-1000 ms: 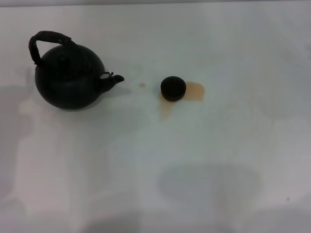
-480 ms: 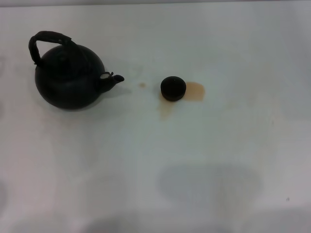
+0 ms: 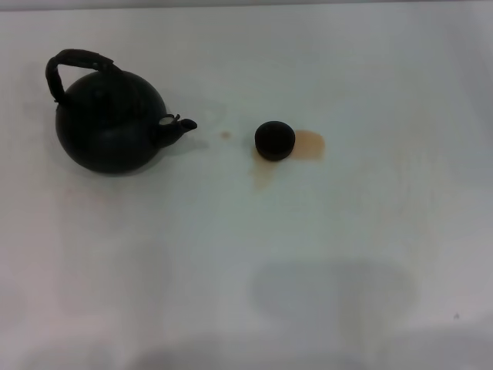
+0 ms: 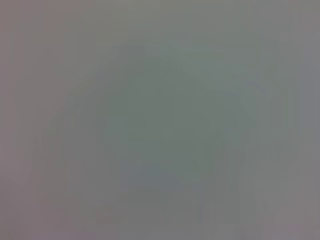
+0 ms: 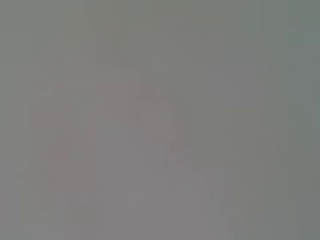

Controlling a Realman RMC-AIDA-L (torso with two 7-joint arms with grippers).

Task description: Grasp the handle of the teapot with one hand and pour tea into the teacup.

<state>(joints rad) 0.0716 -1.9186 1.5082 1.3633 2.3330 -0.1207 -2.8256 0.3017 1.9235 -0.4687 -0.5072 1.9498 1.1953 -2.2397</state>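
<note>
The teapot (image 3: 110,122) sits on the white table (image 3: 323,254), upright, with its handle (image 3: 73,65) arching over the top. Its spout points toward the teacup (image 3: 275,140), which stands well apart from it. Brown tea (image 3: 310,144) stains lie on the table, touching the cup's right side and trailing toward the robot.

The cup is tiny, so tea could easily miss it and make more mess. The handle sits off to one side, so the pot might swing when lifted.

No claw shows in any view. Both wrist views show only plain grey. So I cannot say where things are from a claw, but both are open and held well above the table, pointing roughly level.
</note>
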